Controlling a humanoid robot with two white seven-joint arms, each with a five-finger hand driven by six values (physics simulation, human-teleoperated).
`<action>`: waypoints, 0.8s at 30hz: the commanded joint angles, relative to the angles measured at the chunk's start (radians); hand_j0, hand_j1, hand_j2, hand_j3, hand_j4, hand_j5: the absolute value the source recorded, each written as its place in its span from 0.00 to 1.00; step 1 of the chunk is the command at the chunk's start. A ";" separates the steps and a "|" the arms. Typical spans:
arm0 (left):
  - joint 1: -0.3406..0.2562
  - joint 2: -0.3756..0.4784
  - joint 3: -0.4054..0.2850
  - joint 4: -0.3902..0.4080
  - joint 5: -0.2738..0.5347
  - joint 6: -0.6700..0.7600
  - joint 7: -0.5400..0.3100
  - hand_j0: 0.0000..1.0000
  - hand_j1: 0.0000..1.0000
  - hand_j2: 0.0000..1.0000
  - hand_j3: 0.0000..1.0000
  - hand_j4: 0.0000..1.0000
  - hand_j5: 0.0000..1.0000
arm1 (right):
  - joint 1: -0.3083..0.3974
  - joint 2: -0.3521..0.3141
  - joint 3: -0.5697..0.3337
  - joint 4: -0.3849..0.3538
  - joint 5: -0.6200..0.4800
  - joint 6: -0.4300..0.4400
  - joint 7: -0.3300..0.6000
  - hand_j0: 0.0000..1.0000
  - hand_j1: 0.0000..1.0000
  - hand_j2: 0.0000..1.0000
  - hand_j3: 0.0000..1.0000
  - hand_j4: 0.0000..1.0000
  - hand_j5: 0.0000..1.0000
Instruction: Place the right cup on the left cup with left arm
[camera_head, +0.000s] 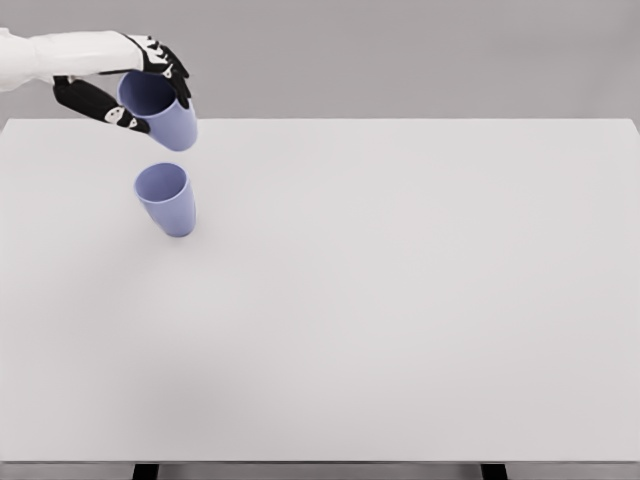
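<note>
Landmark: standing cup, on table at far-left area. Second cup sits above and just behind it, off the table, not touching, gripped by left hand from the left.

upper cup: periwinkle-blue tumbler, raised off the surface, mouth up, above lower cup, not touching | lower cup: matching blue tumbler, upright, open mouth up, far-left on surface
</note>
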 joint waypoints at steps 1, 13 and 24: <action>0.000 0.020 -0.008 -0.005 0.010 0.004 0.000 0.58 0.58 0.58 0.58 0.58 0.58 | 0.000 0.000 0.000 0.000 0.001 0.000 0.000 1.00 1.00 1.00 1.00 1.00 1.00; -0.012 0.101 -0.078 -0.059 0.045 0.004 0.000 0.59 0.59 0.59 0.59 0.59 0.59 | 0.000 0.000 0.000 0.000 0.001 0.000 0.000 1.00 1.00 1.00 1.00 1.00 1.00; -0.011 0.097 -0.117 -0.072 0.062 0.004 0.000 0.59 0.59 0.59 0.59 0.59 0.59 | 0.000 0.000 0.000 0.000 0.001 0.000 0.000 1.00 1.00 1.00 1.00 1.00 1.00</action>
